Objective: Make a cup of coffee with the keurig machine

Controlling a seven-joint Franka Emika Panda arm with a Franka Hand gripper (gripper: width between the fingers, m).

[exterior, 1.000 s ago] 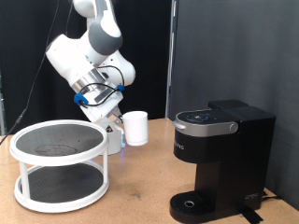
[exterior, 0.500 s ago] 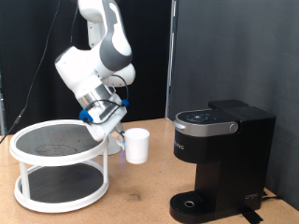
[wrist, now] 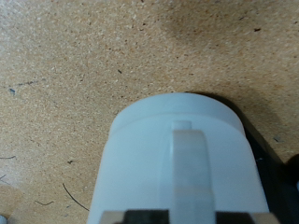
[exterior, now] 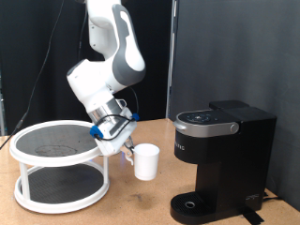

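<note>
My gripper (exterior: 128, 152) is shut on the handle side of the white cup (exterior: 144, 161) and holds it upright, low over the wooden table, between the white shelf and the keurig machine (exterior: 220, 161). The black machine stands at the exterior view's right with its lid closed and its round drip base (exterior: 192, 203) bare. In the wrist view the cup (wrist: 177, 159) fills the lower half, its handle (wrist: 192, 173) facing the camera, with the table surface behind it.
A round white two-tier shelf (exterior: 58, 164) stands at the exterior view's left, close to the arm. The wooden table (exterior: 141, 202) runs between the shelf and the machine. A black curtain hangs behind.
The arm has carried the cup down and towards the exterior view's right, away from the shelf and closer to the machine and the table.
</note>
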